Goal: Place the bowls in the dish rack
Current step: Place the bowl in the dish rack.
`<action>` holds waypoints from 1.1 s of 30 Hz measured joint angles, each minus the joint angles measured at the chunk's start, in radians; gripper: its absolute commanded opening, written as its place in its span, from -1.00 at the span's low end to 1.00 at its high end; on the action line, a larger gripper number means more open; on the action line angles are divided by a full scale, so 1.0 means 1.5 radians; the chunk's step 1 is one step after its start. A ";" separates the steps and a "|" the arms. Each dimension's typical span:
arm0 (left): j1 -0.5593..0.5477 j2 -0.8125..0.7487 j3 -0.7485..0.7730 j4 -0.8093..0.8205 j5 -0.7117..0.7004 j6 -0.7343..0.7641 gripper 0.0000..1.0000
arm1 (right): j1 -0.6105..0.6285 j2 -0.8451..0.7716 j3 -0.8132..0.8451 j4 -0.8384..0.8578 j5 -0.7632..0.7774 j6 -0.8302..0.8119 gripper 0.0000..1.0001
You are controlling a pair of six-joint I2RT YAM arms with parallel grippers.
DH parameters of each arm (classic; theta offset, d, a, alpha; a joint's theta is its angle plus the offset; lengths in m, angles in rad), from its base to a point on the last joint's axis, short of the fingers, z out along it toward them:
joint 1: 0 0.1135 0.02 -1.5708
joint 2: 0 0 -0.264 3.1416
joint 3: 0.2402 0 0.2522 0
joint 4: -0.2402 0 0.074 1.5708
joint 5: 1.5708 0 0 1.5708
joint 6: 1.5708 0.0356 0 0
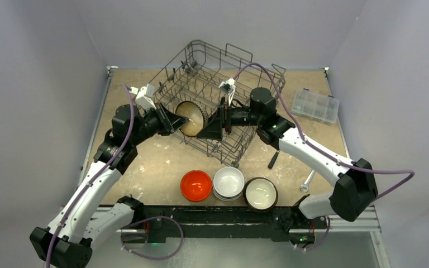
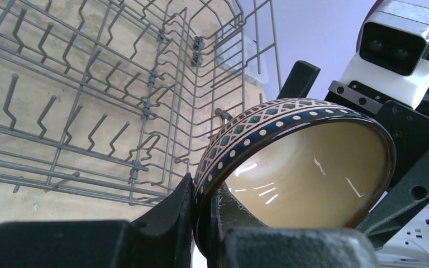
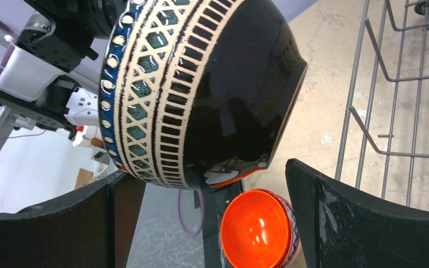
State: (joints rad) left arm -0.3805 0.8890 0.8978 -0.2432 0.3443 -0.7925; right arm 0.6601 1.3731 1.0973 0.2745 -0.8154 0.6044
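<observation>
L hand (image 2: pixel 201 219) clenched on rim of patterned bowl (image 2: pixel 307 167), held on edge over dish rack (image 1: pixel 240 71). R hand (image 1: pixel 208 125) about to grip, jaws wide astride bowl's base. Risk: rim-only pinch lets bowl swivel/slip, dropping hard into rack.

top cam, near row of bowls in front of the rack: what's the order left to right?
orange-red bowl → white bowl → dark bowl with cream inside
</observation>
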 measured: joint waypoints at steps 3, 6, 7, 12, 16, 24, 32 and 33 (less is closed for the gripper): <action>0.001 0.003 -0.005 0.007 0.001 -0.001 -1.00 | 0.001 0.014 0.000 0.025 0.001 0.025 0.86; 0.000 0.010 -0.008 0.011 0.008 -0.002 -1.00 | 0.001 0.017 0.000 0.054 0.008 0.046 0.84; 0.000 0.011 -0.008 0.013 0.010 -0.002 -1.00 | 0.001 0.017 0.000 0.057 0.009 0.051 0.83; 0.000 0.012 -0.009 0.016 0.010 -0.003 -1.00 | 0.001 0.017 0.001 0.067 0.023 0.062 0.58; 0.001 0.014 -0.009 0.014 -0.002 -0.004 -1.00 | 0.001 0.016 0.001 0.066 0.042 0.058 0.56; 0.000 0.020 -0.013 0.030 0.005 -0.007 -1.00 | 0.001 -0.015 -0.007 0.071 0.070 0.061 0.64; 0.001 0.022 -0.018 0.045 0.010 -0.008 -1.00 | -0.003 -0.023 -0.015 0.079 0.090 0.053 -0.45; 0.001 0.024 -0.018 0.044 0.010 -0.009 -1.00 | -0.003 -0.023 -0.017 0.079 0.093 0.051 -0.62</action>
State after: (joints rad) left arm -0.3798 0.9257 0.8703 -0.1768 0.3592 -0.8066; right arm 0.6559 1.3380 1.0725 0.3931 -0.6762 0.6807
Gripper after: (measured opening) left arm 0.071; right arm 0.563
